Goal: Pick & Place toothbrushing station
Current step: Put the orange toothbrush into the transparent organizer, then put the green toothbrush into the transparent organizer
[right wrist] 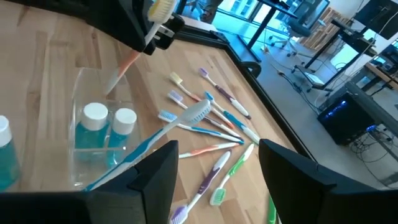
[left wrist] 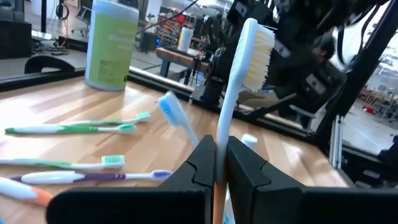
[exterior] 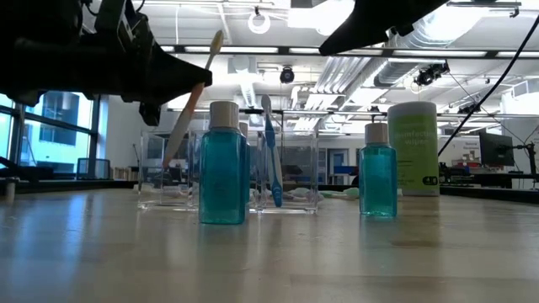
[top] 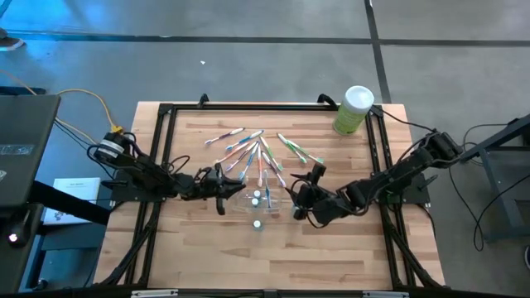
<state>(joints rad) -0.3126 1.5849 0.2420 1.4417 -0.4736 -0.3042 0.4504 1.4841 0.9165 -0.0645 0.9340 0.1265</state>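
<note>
A clear holder [top: 263, 201] stands at the table's middle with two small teal white-capped bottles [right wrist: 94, 118] in it; a third bottle [top: 257, 222] stands nearer the front. A blue toothbrush [right wrist: 163, 130] leans in the holder. Several pastel toothbrushes [top: 252, 153] lie fanned out on the table behind it. My left gripper [top: 222, 184] is just left of the holder, shut on an orange-and-white toothbrush [left wrist: 239, 68]. My right gripper [right wrist: 214, 162] is open and empty just right of the holder [top: 296, 197]. My left gripper pinches the toothbrush's handle [left wrist: 220, 163] between its two fingers, below the neck. The brush stands tilted, its bristled head [left wrist: 260, 53] up and clear above the fingers. Its white lower end [right wrist: 118, 73] slants down to the holder's top; whether it touches the holder I cannot tell.
A tall green canister with a white lid [top: 354, 109] stands at the table's far right corner. A black frame [top: 166, 149] runs round the table's edges. Bare wood lies toward the near edge.
</note>
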